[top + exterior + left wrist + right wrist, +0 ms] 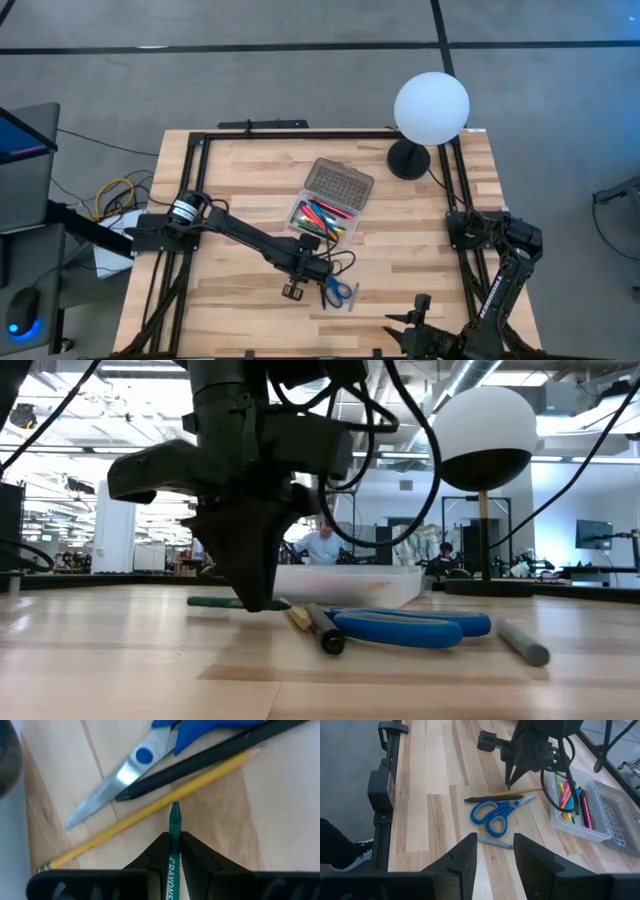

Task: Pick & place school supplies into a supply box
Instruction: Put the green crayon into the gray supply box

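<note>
Crayon [174,827], green with white lettering on its wrapper, sits clenched between the left gripper's [173,851] two dark fingers in the left wrist view, its tip just short of a yellow pencil [150,809]. Beyond that pencil lie a black pencil [210,761] and blue-handled scissors [150,757], blades shut, all on the wooden table [280,810].

From above, the left gripper [293,288] hangs near the table's front middle, just beside the scissors [339,292]. The supply box [322,220], a clear case with its grey dotted lid [339,185] folded back, sits at the table's centre with pink, green and yellow pens inside. A white globe lamp [431,108] stands at the far right corner.

At table level, the left gripper [255,598] points down at the tabletop, the scissors [410,626] and a grey stick [524,641] lying beside it, the box [350,584] behind.

The right wrist view shows the right gripper [495,851] with fingers spread and holding nothing, near the front edge, facing the scissors [497,812] and the box [575,805], which holds coloured pens.
</note>
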